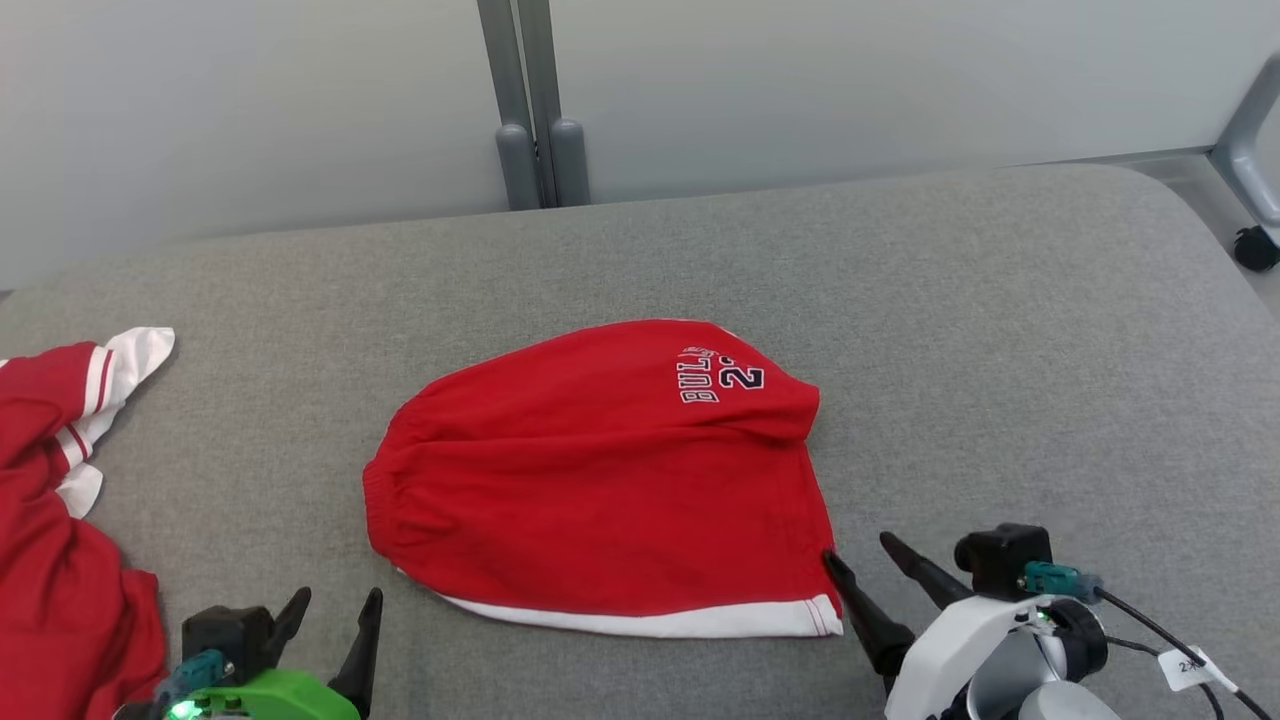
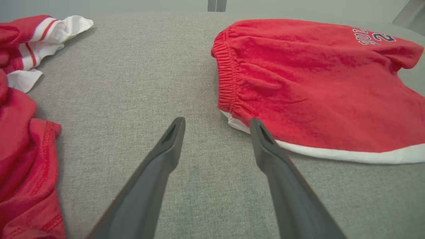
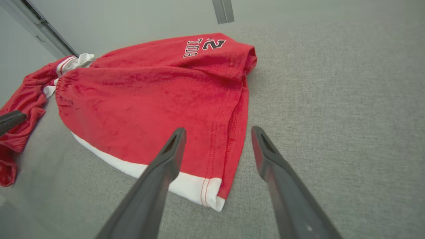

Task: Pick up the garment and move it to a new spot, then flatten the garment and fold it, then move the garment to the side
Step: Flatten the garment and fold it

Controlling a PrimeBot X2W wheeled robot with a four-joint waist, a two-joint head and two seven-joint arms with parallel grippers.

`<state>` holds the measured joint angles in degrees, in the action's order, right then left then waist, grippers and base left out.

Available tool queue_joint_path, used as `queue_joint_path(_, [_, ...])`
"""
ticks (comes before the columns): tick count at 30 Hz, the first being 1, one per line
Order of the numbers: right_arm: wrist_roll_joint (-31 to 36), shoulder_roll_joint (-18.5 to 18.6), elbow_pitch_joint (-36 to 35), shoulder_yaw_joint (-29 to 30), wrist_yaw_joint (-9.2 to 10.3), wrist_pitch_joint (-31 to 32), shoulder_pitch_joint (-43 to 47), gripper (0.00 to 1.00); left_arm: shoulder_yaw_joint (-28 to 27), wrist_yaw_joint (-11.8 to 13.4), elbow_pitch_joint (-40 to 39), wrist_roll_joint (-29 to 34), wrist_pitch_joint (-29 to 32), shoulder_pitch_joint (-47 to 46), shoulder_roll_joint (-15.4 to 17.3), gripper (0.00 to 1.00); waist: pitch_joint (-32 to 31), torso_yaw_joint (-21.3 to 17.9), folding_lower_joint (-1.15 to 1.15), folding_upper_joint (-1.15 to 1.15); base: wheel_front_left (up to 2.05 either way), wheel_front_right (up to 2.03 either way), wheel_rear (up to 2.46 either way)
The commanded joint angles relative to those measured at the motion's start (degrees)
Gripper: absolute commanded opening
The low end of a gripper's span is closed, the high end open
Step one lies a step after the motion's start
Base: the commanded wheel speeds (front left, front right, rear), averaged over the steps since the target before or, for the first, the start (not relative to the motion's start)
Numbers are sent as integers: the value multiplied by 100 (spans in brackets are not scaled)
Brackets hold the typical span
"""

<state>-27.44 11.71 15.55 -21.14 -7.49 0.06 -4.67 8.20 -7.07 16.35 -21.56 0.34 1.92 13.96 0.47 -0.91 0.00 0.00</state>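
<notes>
Two grippers attend one item.

Head view: the red garment [image 1: 600, 480], shorts by appearance, lies roughly flat at the centre of the grey padded surface [image 1: 1000, 330]. Left gripper [image 1: 337, 595], jaws wide and empty, sits near the garment's near left corner but apart from it. The right gripper [image 1: 857, 548], jaws likewise wide and empty, has one fingertip just beside the near right corner. A second red garment [image 1: 50, 520] lies bunched at the left edge.

Left wrist view: the elastic waistband corner lies just ahead of the finger nearer the garment, outside the jaws.

Right wrist view: the garment's right side seam runs between the jaws, one finger over fabric and the other over bare surface. Contact cannot be confirmed.

Assessment: light, soft, limp knit, likely to sag and bunch when lifted. Recommended holds are the waistband corner and the white-trimmed near right corner, where the layers look thickest.
</notes>
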Motion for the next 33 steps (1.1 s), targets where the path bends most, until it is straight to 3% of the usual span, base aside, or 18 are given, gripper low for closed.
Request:
queue_joint_path(1, [-98,11,54,-64,0,147,-73,100,104,-21,39,-34,116,-149,122,100,139,28,0,0,0,0,0])
queue_joint_path(7, [-342,-7,250,-313,0,649,-212,100,634,-43,374,-226,206,-650,310,100,439,39,0,0,0,0,0])
queue_joint_path(21, [-561,54,299,-572,0,1039,-372,100,1756,-45,1239,-1060,-29,-1559,800,100,739,-63,0,0,0,0,0])
queue_joint_path(22, [-571,56,296,-582,0,1034,-381,93,1826,-45,1265,-1141,-60,-1607,837,100,758,-68,0,0,0,0,0])
queue_joint_path(24, [-592,53,296,-620,0,1030,-393,53,2018,-45,1304,-1320,-122,-1702,920,100,790,-80,0,0,0,0,0])
queue_joint_path(25, [-600,52,293,-644,0,1022,-402,41,2107,-45,1337,-1360,-166,-1742,975,100,806,-86,0,0,0,0,0])
queue_joint_path(26, [-600,55,290,-664,0,1012,-418,21,2172,-45,1366,-1424,-200,-1776,1010,100,816,-92,0,0,0,0,0])
queue_joint_path(27, [-614,64,279,-690,0,992,-444,0,2259,-45,1388,-1506,-229,-1819,1035,54,828,-97,0,0,0,0,0])
queue_joint_path(29, [-642,76,261,-721,0,935,-480,0,2394,-45,1398,-1605,-316,-1888,1101,0,839,-98,0,0,0,0,0])
queue_joint_path(33, [-681,107,218,-779,0,790,-529,0,2577,-46,1374,-1777,-473,-1934,1210,0,828,-94,0,0,0,0,0])
